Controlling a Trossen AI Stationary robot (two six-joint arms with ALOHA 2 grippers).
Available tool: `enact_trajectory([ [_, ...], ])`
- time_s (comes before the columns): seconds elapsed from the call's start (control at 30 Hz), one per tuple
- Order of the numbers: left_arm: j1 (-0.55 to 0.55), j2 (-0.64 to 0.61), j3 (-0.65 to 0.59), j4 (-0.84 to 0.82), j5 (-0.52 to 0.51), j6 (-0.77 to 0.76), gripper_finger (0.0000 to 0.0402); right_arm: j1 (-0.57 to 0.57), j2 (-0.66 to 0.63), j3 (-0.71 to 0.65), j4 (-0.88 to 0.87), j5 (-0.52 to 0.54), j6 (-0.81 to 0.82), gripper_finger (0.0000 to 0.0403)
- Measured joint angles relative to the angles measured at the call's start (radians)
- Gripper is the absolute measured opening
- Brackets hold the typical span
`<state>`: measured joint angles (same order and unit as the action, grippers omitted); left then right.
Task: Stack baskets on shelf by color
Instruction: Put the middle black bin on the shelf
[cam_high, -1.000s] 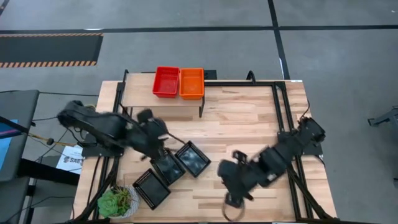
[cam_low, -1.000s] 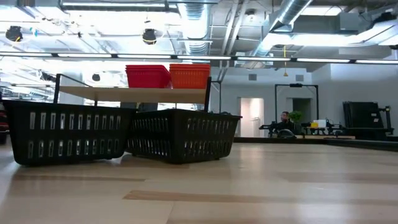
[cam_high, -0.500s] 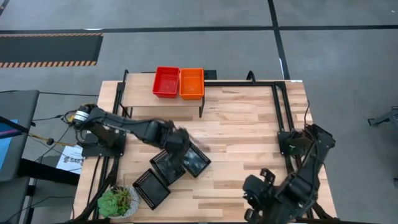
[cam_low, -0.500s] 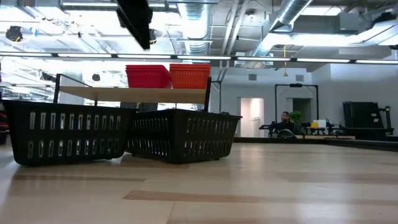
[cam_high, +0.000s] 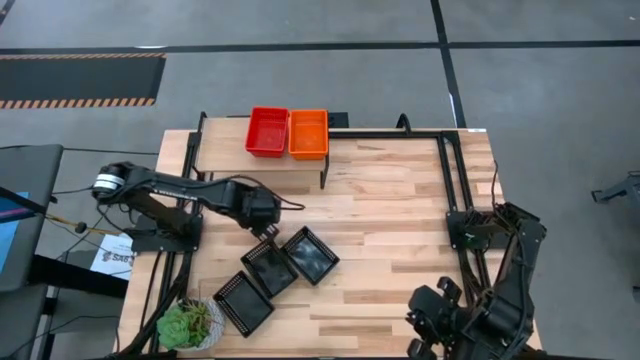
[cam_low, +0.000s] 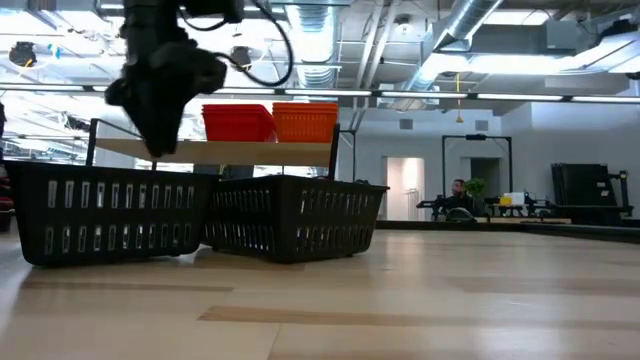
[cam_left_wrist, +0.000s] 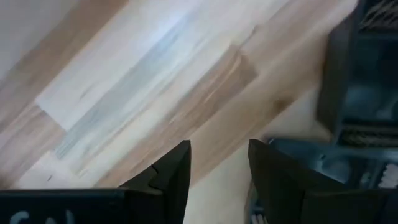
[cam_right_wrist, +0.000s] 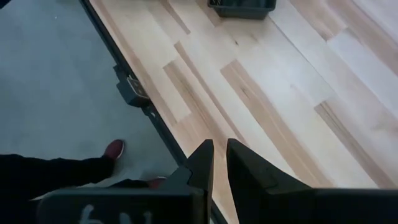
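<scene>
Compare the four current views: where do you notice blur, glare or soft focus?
Left wrist view: the black baskets look smeared and soft beside the left gripper. Low view: bright ceiling lights glare, leaving that arm a dark silhouette. High view: evenly lit, crisp. Right wrist view: tabletop sharp.

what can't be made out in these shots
- How many baskets sit in the red stack and the orange stack on the shelf: the high view looks straight down and the low view shows only one side.
- The third black basket: hidden behind the other two in the low view.
- The right gripper: partly cut off by the high view's bottom edge.
- One of the person's shoes: partly hidden in the right wrist view.
</scene>
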<state>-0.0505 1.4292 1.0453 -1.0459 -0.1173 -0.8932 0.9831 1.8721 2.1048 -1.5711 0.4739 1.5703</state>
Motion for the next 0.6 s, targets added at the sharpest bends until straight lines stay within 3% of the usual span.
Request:
enact_trajectory([
  [0.37,-0.099,-0.038,-0.063,0.041,0.043,0.016,0.0148,-0.004,0.000,0.000,0.000,0.002,-0.008,0.0069],
  [0.6,-0.155,-0.038,-0.070,0.080,0.019,0.065,0.0148,-0.004,0.000,0.000,0.000,0.002,-0.009,0.0069],
])
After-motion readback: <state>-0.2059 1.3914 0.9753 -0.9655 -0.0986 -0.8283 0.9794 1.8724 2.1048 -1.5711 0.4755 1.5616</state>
